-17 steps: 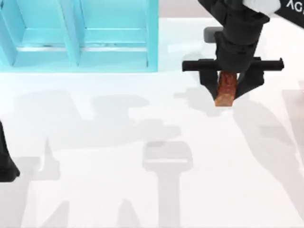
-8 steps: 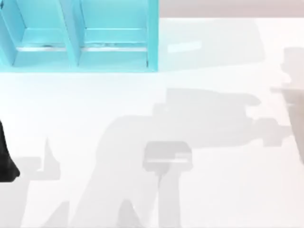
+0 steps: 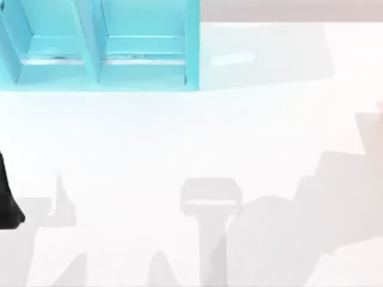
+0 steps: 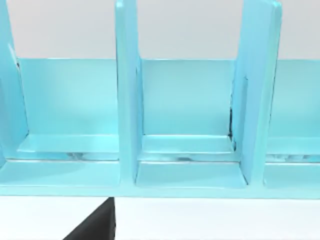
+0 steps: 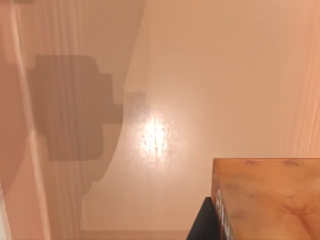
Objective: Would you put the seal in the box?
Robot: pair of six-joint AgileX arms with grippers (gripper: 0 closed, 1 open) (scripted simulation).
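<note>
The seal (image 5: 265, 200), an orange-brown block, fills the near corner of the right wrist view. It hangs above the tan box. A dark finger (image 5: 201, 224) of my right gripper presses against its side. The rack (image 3: 191, 42) is a cyan case with upright dividers at the table's far left. In the left wrist view its compartments (image 4: 127, 100) face the camera with nothing in them. My left arm (image 3: 7, 203) stays parked at the left edge of the table, well in front of the rack.
The white table (image 3: 197, 137) carries only soft grey shadows, the largest at the near right (image 3: 299, 239). Open surface lies between the rack and the near edge.
One second ago my right gripper held the seal over the far right of the table. It has since left the top view with the seal, and its shadow has slid to the near right.
</note>
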